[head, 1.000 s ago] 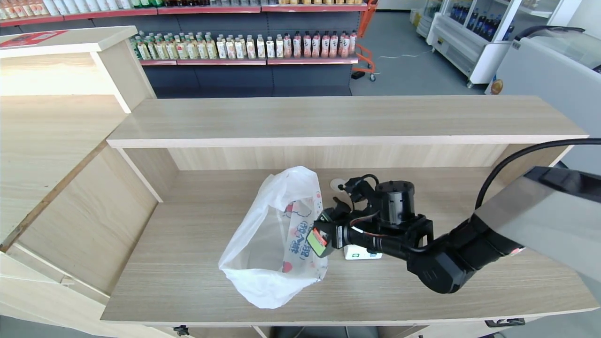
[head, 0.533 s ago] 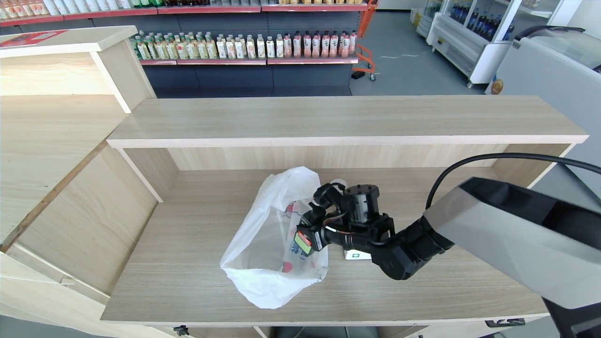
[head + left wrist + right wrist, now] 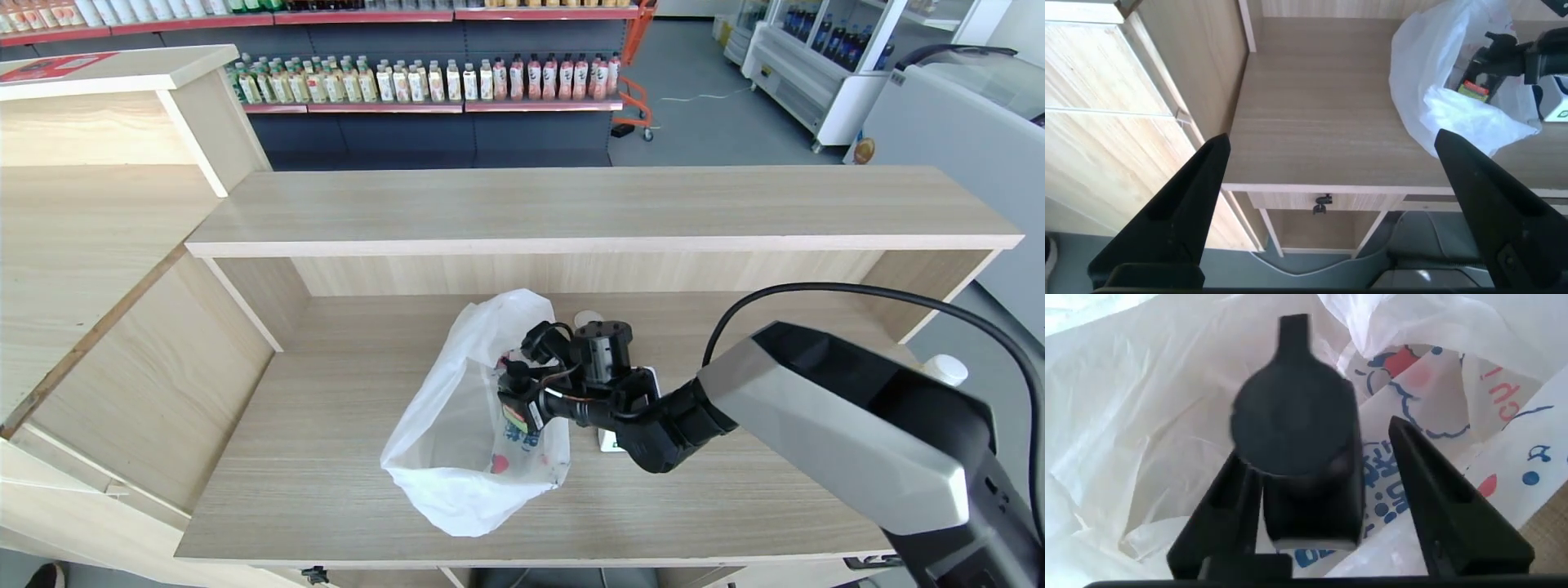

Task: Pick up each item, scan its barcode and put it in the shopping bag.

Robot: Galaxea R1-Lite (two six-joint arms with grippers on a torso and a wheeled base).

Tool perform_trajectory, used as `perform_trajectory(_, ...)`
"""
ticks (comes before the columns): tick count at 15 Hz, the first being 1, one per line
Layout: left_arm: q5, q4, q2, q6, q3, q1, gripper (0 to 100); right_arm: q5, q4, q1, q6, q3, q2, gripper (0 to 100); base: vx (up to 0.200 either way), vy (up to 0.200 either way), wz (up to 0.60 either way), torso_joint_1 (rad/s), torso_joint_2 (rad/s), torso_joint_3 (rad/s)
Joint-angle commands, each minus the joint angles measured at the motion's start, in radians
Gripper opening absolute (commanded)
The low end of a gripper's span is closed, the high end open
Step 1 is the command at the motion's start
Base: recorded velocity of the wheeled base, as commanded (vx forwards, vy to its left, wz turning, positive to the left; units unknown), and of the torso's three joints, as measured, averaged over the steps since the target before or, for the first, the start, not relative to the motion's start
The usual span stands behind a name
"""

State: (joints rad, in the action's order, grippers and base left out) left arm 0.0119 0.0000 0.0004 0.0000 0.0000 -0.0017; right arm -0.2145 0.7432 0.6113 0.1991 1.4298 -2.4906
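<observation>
A white plastic shopping bag stands open in the middle of the wooden counter. My right gripper hangs in the bag's mouth, opening around a small dark item with a green and red label. In the right wrist view the item sits between the two fingers with the bag's printed wall close behind it. From the left wrist view, my left gripper is open and holds nothing, above the counter's front edge, well left of the bag.
A small white box with a green mark lies on the counter just right of the bag, partly under my right arm. A raised shelf runs along the back of the counter, and side walls close it on the left.
My right arm has carried the item leftward, from beside the bag's right wall to inside its mouth. The bag has kept its place.
</observation>
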Motion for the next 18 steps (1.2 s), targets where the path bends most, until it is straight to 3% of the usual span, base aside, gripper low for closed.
perform_trajectory(1, 0.0, 0.0, 0.0, 0.0, 0.0, 0.0, 100, -0.003, -0.001, 0.002, -0.004, 0.02, -0.016, 100, 0.0, 0.0, 0.0, 0.0, 0.0, 0.0)
perform_trajectory(11, 0.0, 0.0, 0.0, 0.0, 0.0, 0.0, 100, -0.006, -0.005, -0.051, -0.279, -0.026, 0.164, 100, 0.0, 0.0, 0.0, 0.0, 0.0, 0.0)
perform_trajectory(18, 0.0, 0.0, 0.0, 0.0, 0.0, 0.0, 100, -0.005, -0.005, -0.143, -0.322, -0.166, 0.337, 100, 0.0, 0.0, 0.0, 0.0, 0.0, 0.0)
